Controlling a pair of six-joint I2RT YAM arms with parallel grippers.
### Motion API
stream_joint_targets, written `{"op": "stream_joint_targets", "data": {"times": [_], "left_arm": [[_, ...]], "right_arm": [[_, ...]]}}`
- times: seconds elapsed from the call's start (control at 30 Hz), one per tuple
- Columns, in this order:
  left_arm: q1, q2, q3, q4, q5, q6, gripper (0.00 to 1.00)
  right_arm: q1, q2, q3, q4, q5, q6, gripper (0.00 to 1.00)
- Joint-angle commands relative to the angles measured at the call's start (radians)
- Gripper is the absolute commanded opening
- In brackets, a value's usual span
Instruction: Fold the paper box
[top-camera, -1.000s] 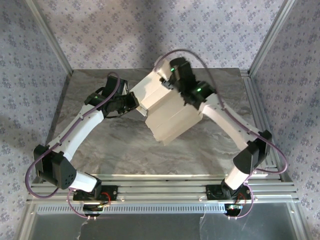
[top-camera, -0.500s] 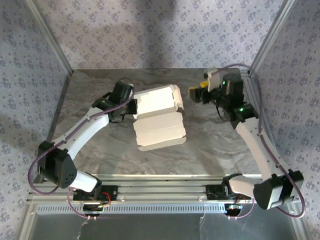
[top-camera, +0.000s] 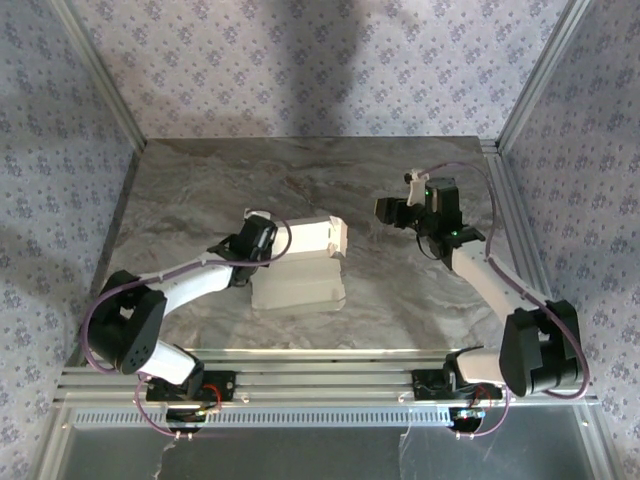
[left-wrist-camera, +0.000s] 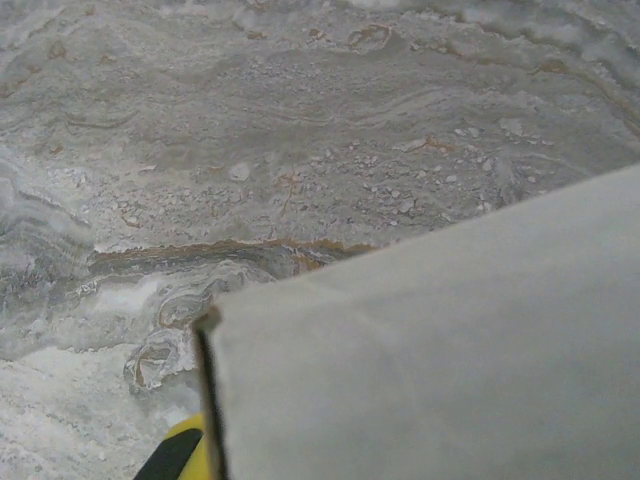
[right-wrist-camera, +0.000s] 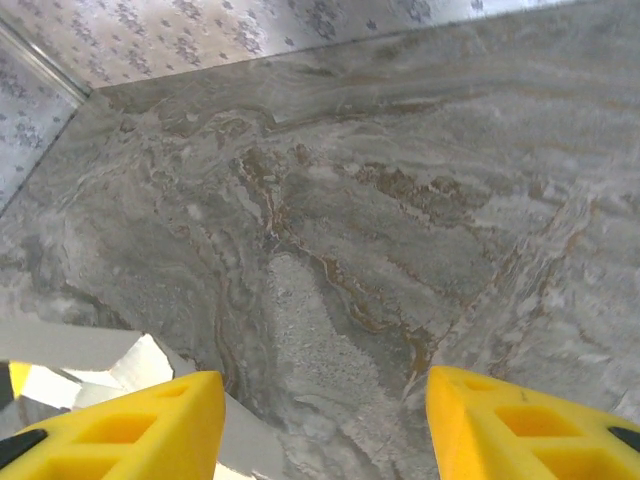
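Observation:
The paper box (top-camera: 305, 262), pale white card partly folded with an upper panel and a lower panel, sits left of the table's middle. My left gripper (top-camera: 268, 243) is shut on its left edge. In the left wrist view the card (left-wrist-camera: 430, 360) covers the lower right, and one yellow fingertip (left-wrist-camera: 180, 455) shows beside its edge. My right gripper (top-camera: 386, 210) hovers to the right of the box, apart from it and open. In the right wrist view its fingers (right-wrist-camera: 130, 430) have only bare marble between them, and a corner of the box (right-wrist-camera: 75, 362) shows at lower left.
The marble tabletop (top-camera: 330, 170) is ringed by patterned walls and aluminium posts (top-camera: 100, 80). A metal rail (top-camera: 320, 375) runs along the near edge between the arm bases. Bare marble lies behind the box and at the far right.
The right gripper came off the box and swung out to the right. The left gripper pulled the box toward the near left and lower over the table.

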Motion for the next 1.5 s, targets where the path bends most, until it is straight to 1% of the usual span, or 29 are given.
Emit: {"op": "stream_joint_targets", "data": {"times": [0.0, 0.07, 0.13, 0.2, 0.27, 0.33, 0.37, 0.4, 0.5, 0.6, 0.67, 0.77, 0.87, 0.97, 1.03, 1.1, 1.17, 1.2, 1.23, 1.27, 1.33, 1.4, 1.47], "left_arm": [[-0.03, -0.014, -0.057, 0.133, -0.117, -0.029, 0.0], [-0.049, -0.016, -0.082, 0.144, -0.166, -0.051, 0.0], [-0.059, -0.018, -0.102, 0.149, -0.201, -0.071, 0.0], [-0.073, -0.015, -0.118, 0.155, -0.244, -0.085, 0.0], [-0.08, -0.01, -0.128, 0.162, -0.26, -0.096, 0.0], [-0.093, 0.0, -0.134, 0.173, -0.283, -0.098, 0.0], [-0.101, 0.004, -0.136, 0.179, -0.295, -0.097, 0.0], [-0.109, 0.01, -0.138, 0.192, -0.304, -0.089, 0.0], [-0.13, 0.028, -0.138, 0.209, -0.323, -0.074, 0.0], [-0.139, 0.035, -0.145, 0.227, -0.334, -0.069, 0.0], [-0.143, 0.037, -0.151, 0.228, -0.344, -0.081, 0.0], [-0.146, 0.036, -0.162, 0.232, -0.351, -0.095, 0.0], [-0.149, 0.032, -0.168, 0.235, -0.358, -0.1, 0.0], [-0.149, 0.036, -0.166, 0.237, -0.357, -0.092, 0.0], [-0.149, 0.041, -0.158, 0.241, -0.346, -0.072, 0.0], [-0.148, 0.054, -0.14, 0.228, -0.336, -0.053, 0.0], [-0.145, 0.076, -0.116, 0.203, -0.325, -0.046, 0.0], [-0.141, 0.085, -0.106, 0.192, -0.31, -0.039, 0.0], [-0.138, 0.091, -0.102, 0.192, -0.293, -0.03, 0.0], [-0.137, 0.096, -0.1, 0.193, -0.276, -0.019, 0.0], [-0.135, 0.096, -0.104, 0.197, -0.251, 0.005, 0.0], [-0.131, 0.089, -0.114, 0.211, -0.223, 0.022, 0.0], [-0.132, 0.087, -0.119, 0.223, -0.19, 0.044, 0.0]], "right_arm": [[0.016, 0.039, 0.017, -0.001, 0.042, 0.192, 0.55], [0.024, 0.064, 0.042, -0.041, 0.052, 0.271, 0.53], [0.025, 0.09, 0.082, -0.127, 0.079, 0.382, 0.51], [0.026, 0.113, 0.114, -0.201, 0.09, 0.526, 0.5], [0.033, 0.143, 0.138, -0.247, 0.064, 0.685, 0.48], [0.045, 0.185, 0.185, -0.306, 0.032, 0.798, 0.5], [0.056, 0.211, 0.229, -0.362, 0.031, 0.844, 0.53], [0.064, 0.238, 0.269, -0.392, 0.024, 0.878, 0.55], [0.073, 0.325, 0.428, -0.498, 0.013, 0.933, 0.56], [0.073, 0.437, 0.565, -0.603, -0.043, 0.971, 0.55], [0.076, 0.495, 0.62, -0.628, -0.084, 0.99, 0.55], [0.082, 0.552, 0.656, -0.631, -0.127, 1.006, 0.55], [0.075, 0.572, 0.659, -0.622, -0.132, 0.98, 0.54], [0.062, 0.616, 0.681, -0.604, -0.187, 0.919, 0.51], [0.059, 0.638, 0.727, -0.608, -0.202, 0.773, 0.5], [0.056, 0.621, 0.739, -0.624, -0.159, 0.57, 0.5], [0.037, 0.554, 0.634, -0.519, -0.169, 0.413, 0.51], [0.021, 0.502, 0.55, -0.438, -0.185, 0.348, 0.51], [-0.001, 0.451, 0.457, -0.337, -0.213, 0.318, 0.51], [-0.018, 0.408, 0.388, -0.258, -0.23, 0.25, 0.52], [-0.048, 0.335, 0.242, -0.147, -0.211, 0.167, 0.52], [-0.068, 0.303, 0.168, -0.062, -0.221, 0.124, 0.52], [-0.064, 0.298, 0.139, -0.033, -0.219, 0.088, 0.51]]}}
